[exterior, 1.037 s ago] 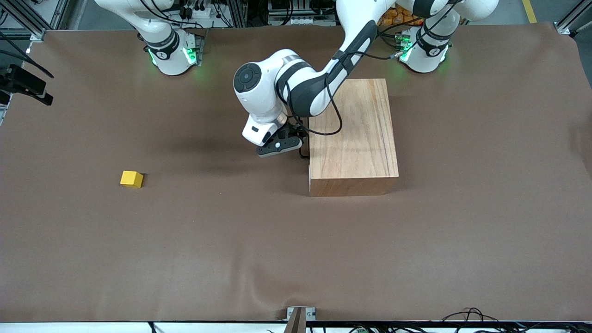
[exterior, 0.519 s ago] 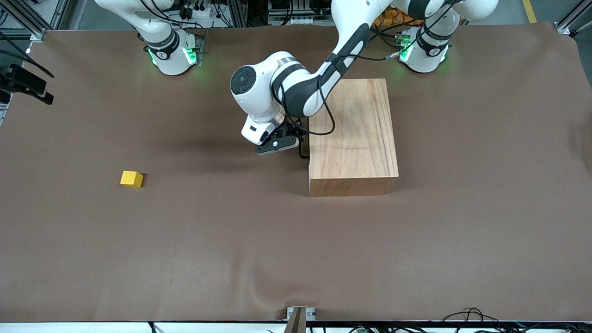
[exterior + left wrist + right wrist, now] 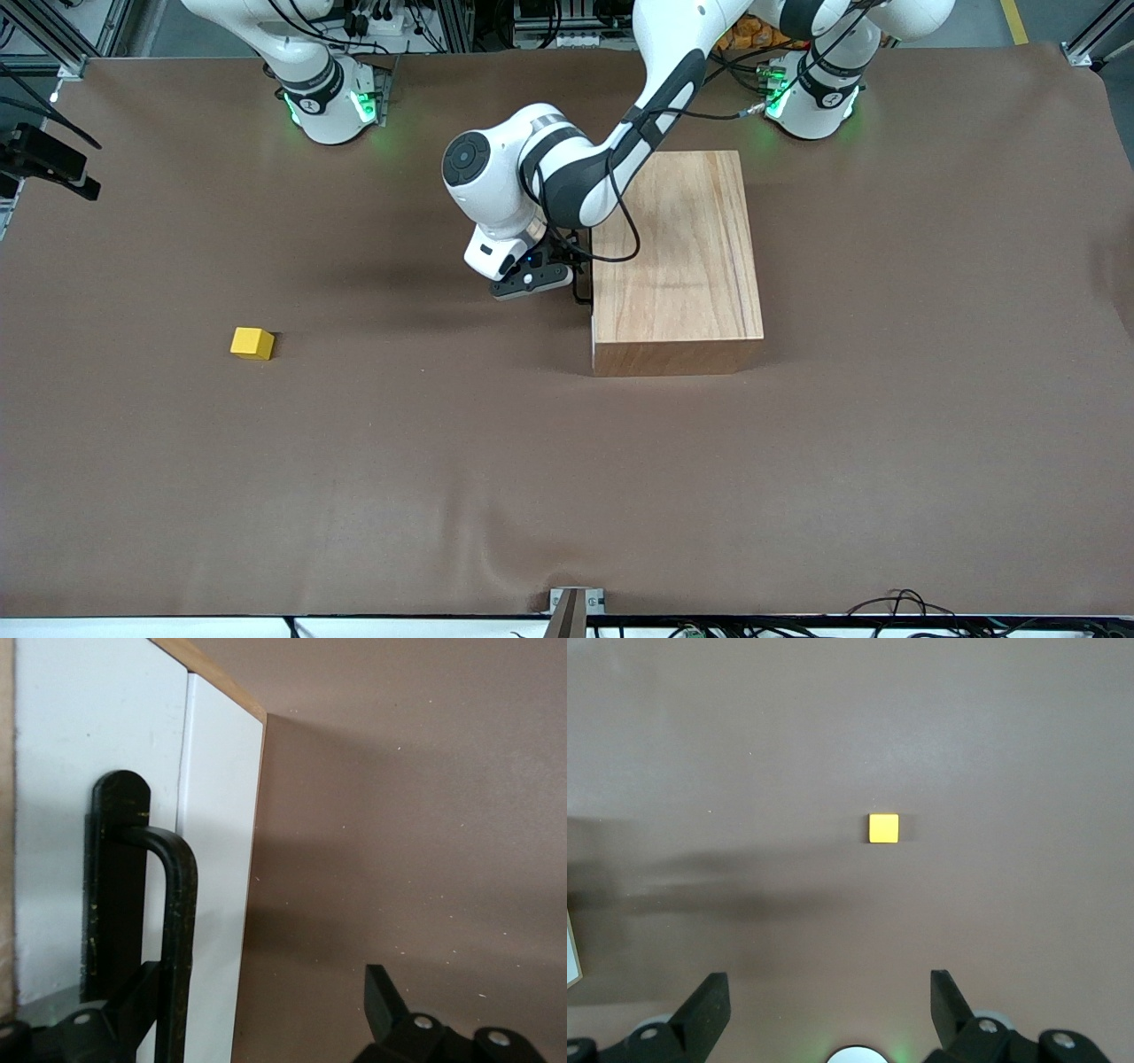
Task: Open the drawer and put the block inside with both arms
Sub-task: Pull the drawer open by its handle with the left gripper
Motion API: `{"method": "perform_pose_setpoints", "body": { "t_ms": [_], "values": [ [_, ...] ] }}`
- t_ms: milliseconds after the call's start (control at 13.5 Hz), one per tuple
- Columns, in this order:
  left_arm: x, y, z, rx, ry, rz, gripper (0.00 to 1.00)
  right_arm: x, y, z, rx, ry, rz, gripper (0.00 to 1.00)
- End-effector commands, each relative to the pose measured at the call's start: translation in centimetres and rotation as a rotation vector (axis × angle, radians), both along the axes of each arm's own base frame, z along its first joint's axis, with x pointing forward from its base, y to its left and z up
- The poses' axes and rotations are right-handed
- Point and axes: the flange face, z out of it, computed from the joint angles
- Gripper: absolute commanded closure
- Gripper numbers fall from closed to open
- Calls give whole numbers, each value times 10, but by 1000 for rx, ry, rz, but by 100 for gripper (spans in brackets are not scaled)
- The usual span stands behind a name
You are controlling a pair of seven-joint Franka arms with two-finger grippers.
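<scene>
The light wood box (image 3: pixel 678 257) stands on the table near the left arm's base. Its drawer is shut; the white front panel (image 3: pixel 53 771) faces the right arm's end. My left gripper (image 3: pixel 567 276) is at the thin black loop handle (image 3: pixel 581 285). In the left wrist view the gripper (image 3: pixel 261 992) is open, with the handle (image 3: pixel 182 904) between its fingers and one finger (image 3: pixel 383 997) clear of it. The yellow block (image 3: pixel 252 343) lies on the table toward the right arm's end. My right gripper (image 3: pixel 828 983) is open and empty, high over the table, with the block (image 3: pixel 883 827) below it.
The brown table cover (image 3: pixel 567 478) stretches wide between the block and the box. The right arm's base (image 3: pixel 328 97) and the left arm's base (image 3: pixel 819 97) stand along the edge farthest from the front camera. A black camera mount (image 3: pixel 44 159) sits at the right arm's end.
My left arm's wrist has shifted slightly at the handle. The box, the drawer and the block have not moved.
</scene>
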Motion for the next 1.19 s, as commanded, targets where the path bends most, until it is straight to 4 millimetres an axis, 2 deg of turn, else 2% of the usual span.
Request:
{"method": "perform_pose_setpoints", "body": {
  "t_ms": [0,370,741,1111],
  "values": [
    [-1,-5,7,-5,-25,-12,0,0,-4,4,-14,2,-13,0],
    [-3,-11,18,-40,-39,-15,0,0,-5,4,-16,2,-15,0],
    [-7,-21,14,-75,-65,-27,0,0,-5,4,-16,2,-15,0],
    [-10,-34,19,-138,-99,-46,0,2,-4,2,-16,7,-14,0]
  ]
}}
